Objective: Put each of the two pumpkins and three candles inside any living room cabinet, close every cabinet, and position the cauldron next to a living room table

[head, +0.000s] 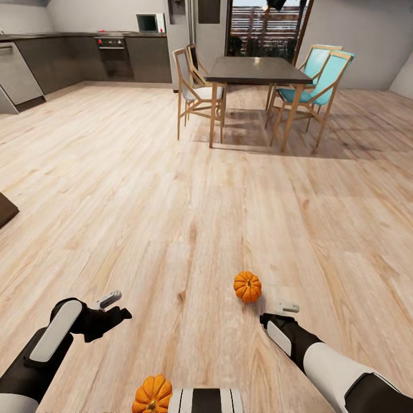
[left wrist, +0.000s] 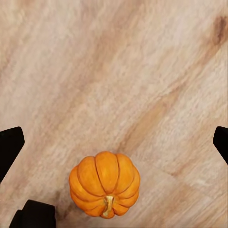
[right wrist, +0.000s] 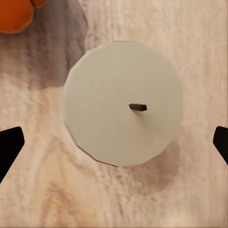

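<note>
Two orange ribbed pumpkins lie on the wooden floor: one (head: 248, 287) just ahead of my right gripper (head: 277, 312), the other (head: 152, 394) close to my base. My left gripper (head: 115, 307) hovers open over the floor. In the left wrist view a pumpkin (left wrist: 105, 184) sits below and off-centre from the left gripper (left wrist: 114, 145). The right wrist view looks straight down on a beige-grey candle (right wrist: 122, 103) with a short wick. It stands between the wide-apart fingers of the open right gripper (right wrist: 114, 145), with a pumpkin's edge (right wrist: 14, 14) beside it.
A dark dining table (head: 255, 71) with wooden and teal chairs (head: 321, 80) stands far ahead. Grey kitchen cabinets (head: 69, 57) line the back left wall. A dark object's corner (head: 6, 209) pokes in at the left edge. Wide bare floor lies between.
</note>
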`<state>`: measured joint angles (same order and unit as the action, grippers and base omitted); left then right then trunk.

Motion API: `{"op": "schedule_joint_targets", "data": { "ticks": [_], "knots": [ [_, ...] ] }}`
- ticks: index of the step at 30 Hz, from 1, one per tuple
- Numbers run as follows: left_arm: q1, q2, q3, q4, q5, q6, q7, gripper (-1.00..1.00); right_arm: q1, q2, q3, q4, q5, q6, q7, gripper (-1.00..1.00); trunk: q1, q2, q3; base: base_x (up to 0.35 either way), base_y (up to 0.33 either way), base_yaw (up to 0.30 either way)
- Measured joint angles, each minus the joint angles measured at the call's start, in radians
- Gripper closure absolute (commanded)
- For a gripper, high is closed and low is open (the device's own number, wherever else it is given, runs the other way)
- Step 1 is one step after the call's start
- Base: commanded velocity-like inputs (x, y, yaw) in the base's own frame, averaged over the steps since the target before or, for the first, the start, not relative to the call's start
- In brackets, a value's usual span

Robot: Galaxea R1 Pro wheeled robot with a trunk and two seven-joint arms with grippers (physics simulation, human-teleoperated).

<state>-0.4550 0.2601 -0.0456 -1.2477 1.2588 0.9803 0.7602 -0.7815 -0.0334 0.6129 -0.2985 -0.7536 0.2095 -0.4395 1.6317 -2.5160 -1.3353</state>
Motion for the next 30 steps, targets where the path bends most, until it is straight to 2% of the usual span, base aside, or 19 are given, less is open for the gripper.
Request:
{"op": "schedule_joint_targets", "data": {
  "ticks": [5, 10, 14, 27, 29, 30],
  "knots": [
    [0.0, 0.0, 0.0, -0.012, 0.0, 0.0, -0.002, -1.0, 0.0, 0.0, -0.001, 0.0, 0.0, -0.005, 0.0, -1.0, 0.002, -0.001, -0.019, 0.0, 0.0, 0.0],
    [0.004, 0.001, -0.001, -0.108, 0.003, 0.004, -0.006, -1.0, 0.0, 0.0, -0.002, 0.001, -0.001, -0.02, 0.0, -1.0, 0.004, -0.002, -0.039, 0.0, 0.0, 0.0],
    [0.008, 0.001, -0.002, -0.165, 0.01, 0.008, -0.008, -1.0, 0.0, 0.001, -0.002, 0.001, -0.001, -0.022, 0.0, -1.0, 0.004, -0.002, -0.039, 0.0, 0.0, 0.0],
    [0.009, 0.001, -0.002, -0.183, 0.014, 0.011, -0.008, -1.0, 0.0, 0.001, -0.002, 0.0, -0.001, -0.039, -0.001, -1.0, 0.004, -0.002, -0.039, 0.0, 0.0, 0.0],
    [0.009, 0.005, -0.002, -0.191, 0.025, 0.013, -0.017, -1.0, 0.001, 0.001, -0.002, 0.0, -0.002, -0.042, -0.001, -1.0, 0.004, -0.002, -0.039, 0.0, 0.0, 0.0],
    [0.009, 0.008, -0.003, -0.193, 0.041, 0.013, -0.036, -1.0, 0.001, 0.001, -0.002, 0.0, -0.002, -0.042, -0.001, -1.0, 0.004, -0.002, -0.039, 0.0, 0.0, 0.0]
  ]
}}
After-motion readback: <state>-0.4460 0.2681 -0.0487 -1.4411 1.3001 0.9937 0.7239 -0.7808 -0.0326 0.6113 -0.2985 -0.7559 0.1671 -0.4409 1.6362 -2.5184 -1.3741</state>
